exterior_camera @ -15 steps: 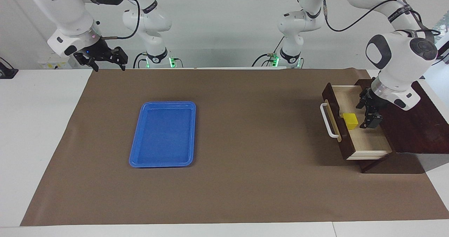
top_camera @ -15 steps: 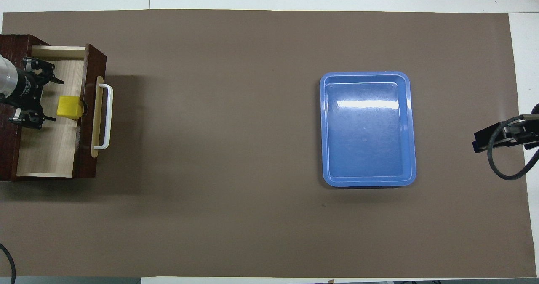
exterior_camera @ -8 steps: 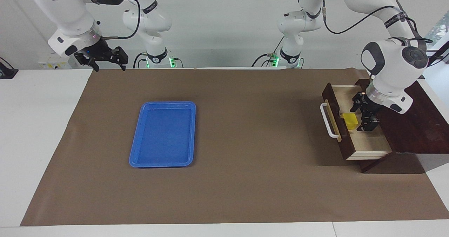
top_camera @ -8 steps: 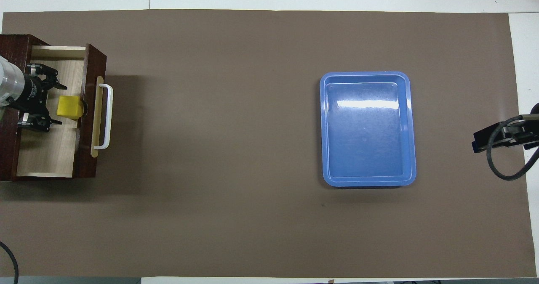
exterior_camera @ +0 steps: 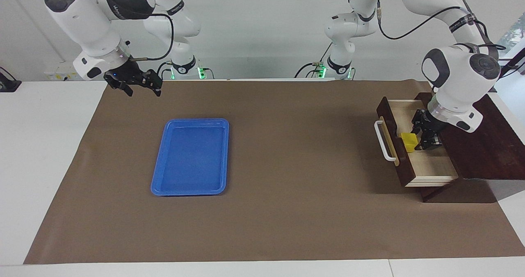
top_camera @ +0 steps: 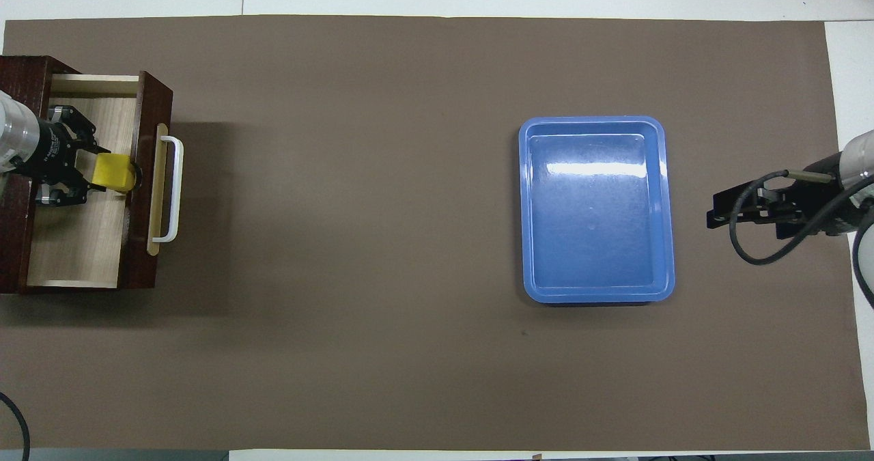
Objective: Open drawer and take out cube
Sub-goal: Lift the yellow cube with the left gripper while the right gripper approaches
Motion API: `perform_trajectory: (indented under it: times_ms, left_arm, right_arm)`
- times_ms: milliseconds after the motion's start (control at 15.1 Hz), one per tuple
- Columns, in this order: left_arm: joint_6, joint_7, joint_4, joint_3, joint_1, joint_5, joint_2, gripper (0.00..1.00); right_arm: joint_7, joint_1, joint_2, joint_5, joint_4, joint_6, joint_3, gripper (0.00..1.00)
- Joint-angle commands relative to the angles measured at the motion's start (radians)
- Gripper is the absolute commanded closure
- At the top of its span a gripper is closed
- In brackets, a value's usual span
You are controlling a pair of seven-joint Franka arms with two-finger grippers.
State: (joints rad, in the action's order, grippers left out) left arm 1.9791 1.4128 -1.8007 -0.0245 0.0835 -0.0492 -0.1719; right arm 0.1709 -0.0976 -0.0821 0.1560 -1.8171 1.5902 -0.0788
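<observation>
Left gripper [exterior_camera: 415,142], jaws pinching the cube [exterior_camera: 409,140] against the front wall of the open drawer [exterior_camera: 430,168]; right gripper [exterior_camera: 139,86], jaws spread, moved above the mat's edge toward the tray.

Facing camera: high, across the worktop [exterior_camera: 262,227], looking at both arm bases. Overhead camera: above the robots' end, looking steeply down and forward. Both views share the brown mat [top_camera: 382,242], half a turn apart.

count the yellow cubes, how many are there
1. The cube sits in the open drawer, against its front panel, with the left gripper shut on it. None shows on the blue tray; the box's closed part could hide more.
</observation>
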Motion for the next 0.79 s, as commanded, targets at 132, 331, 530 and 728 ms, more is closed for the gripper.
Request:
perform_trajectory:
  times_ms: [132,331,530,728]
  left_arm:
    - [-0.220,0.009,0.241,0.003,-0.001,0.008,-0.041,1.00]
    - [-0.417,0.014,0.413,-0.006,-0.019,0.015,-0.070,1.00]
    - [-0.473,0.153,0.460,-0.005,-0.140,0.020,-0.070,1.00]
    - [-0.439,0.403,0.452,-0.008,-0.263,0.022,-0.069,1.00]
  right_arm:
    - [0.399,0.067,0.048,0.181,-0.076,0.125,-0.010,0.00]
    - [0.626,0.148,0.129,0.336,-0.079,0.242,-0.010,0.00]
    - [0.780,0.251,0.191,0.477,-0.082,0.371,-0.010,0.00]
    - [0.907,0.328,0.226,0.635,-0.103,0.477,-0.010,0.00]
